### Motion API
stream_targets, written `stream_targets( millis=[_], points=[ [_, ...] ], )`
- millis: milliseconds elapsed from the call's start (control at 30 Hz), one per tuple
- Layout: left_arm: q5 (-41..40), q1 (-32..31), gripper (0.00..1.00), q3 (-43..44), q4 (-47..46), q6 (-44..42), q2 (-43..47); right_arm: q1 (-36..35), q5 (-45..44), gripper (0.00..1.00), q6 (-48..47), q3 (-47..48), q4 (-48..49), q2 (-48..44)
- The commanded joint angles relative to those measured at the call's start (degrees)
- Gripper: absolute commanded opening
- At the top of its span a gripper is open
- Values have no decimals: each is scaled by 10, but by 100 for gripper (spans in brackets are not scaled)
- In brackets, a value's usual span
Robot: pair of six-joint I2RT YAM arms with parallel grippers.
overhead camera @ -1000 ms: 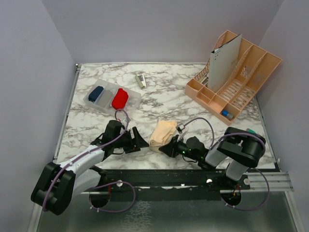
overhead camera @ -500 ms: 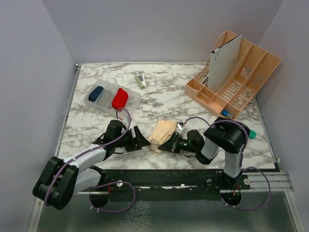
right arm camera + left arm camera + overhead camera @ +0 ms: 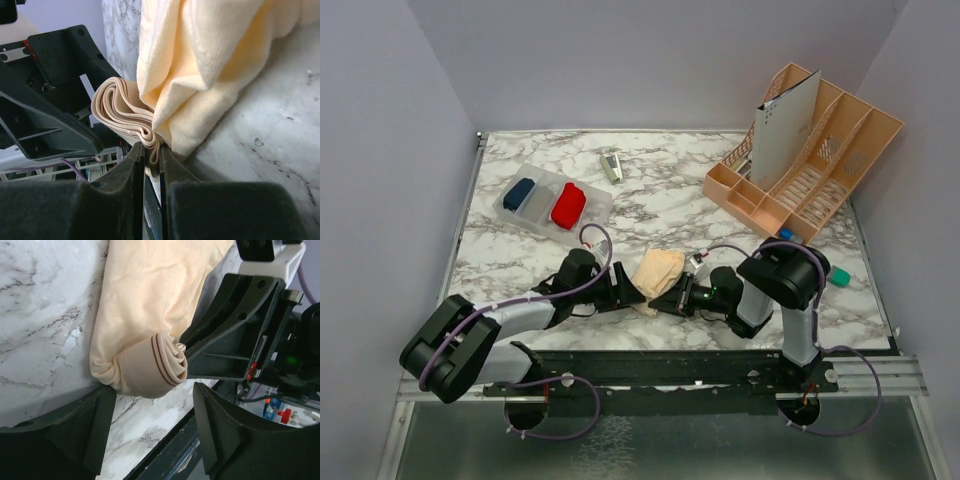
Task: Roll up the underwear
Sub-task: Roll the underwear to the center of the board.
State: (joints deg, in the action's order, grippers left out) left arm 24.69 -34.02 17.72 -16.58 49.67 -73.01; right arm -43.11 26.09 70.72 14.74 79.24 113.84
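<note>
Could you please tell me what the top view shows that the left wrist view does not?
Only top: the tray holding a red roll, and the rack. Only left wrist: the waistband coiled into a roll, the open left claw straddling it. Both: the peach underwear on the table, with the right claw at its near end.

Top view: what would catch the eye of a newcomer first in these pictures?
The half-rolled peach underwear lies in the front middle, between both hands: the right hand pinches its band, and the left hand stands open around the rolled end. Next come the red bundle in the clear tray at far left, and the orange rack at far right.
</note>
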Motion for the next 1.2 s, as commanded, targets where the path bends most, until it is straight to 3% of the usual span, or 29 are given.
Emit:
stream_targets(
  millis=[0,133,400,633,733,867,1100,1133,1167],
  points=[
    [-125,-7,73,-33,52,23,-13,6,11,5,-6,-28,-70,39],
    [-170,-12,72,-40,73,40,1,7,17,5,2,-30,-58,46],
    [-203,-24,55,-48,74,41,3,9,35,5,19,-32,-12,68],
    [-206,-65,53,-18,63,20,-52,9,36,9,14,-31,-14,51],
    [-197,-67,41,-8,64,10,-82,9,36,15,-3,-29,-38,25],
    [-195,-66,25,3,83,-5,-107,9,25,23,-54,-26,-111,-37],
    [-159,-68,24,51,97,-50,-129,8,-14,38,-177,7,-354,-181],
    [-157,-69,24,57,102,-55,-128,9,-18,43,-190,10,-395,-199],
    [-156,-69,24,62,109,-58,-126,9,-21,60,-206,14,-420,-215]
  ],
)
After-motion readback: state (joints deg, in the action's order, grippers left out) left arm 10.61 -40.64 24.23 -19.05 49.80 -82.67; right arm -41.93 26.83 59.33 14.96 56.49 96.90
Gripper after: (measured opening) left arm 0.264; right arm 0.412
